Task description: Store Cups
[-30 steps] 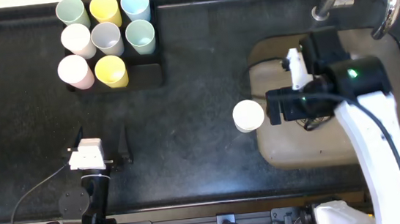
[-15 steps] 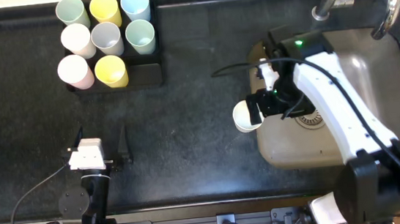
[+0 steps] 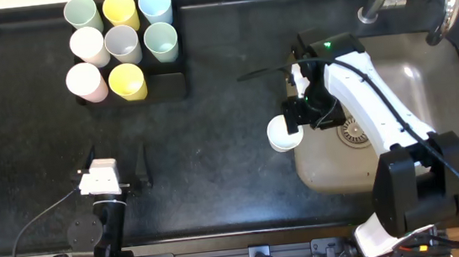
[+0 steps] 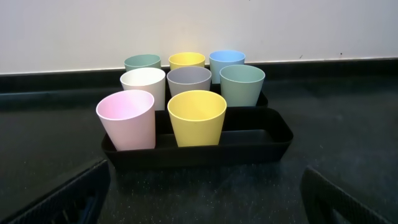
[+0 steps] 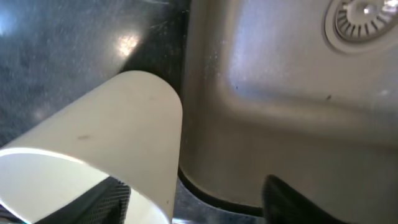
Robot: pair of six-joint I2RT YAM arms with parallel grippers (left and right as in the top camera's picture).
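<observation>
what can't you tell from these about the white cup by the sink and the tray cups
white cup: rim cut off by the right wrist view's edge; whether the right gripper clamps it is unclear.
rear cups: lower parts hidden behind front cups, left wrist view.
sink: partly covered by the right arm, top view.

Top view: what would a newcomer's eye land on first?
The white cup by the right gripper at the left rim of the sink. Next, the black tray far left at the back, holding eight pastel cups with one front corner slot free.
</observation>
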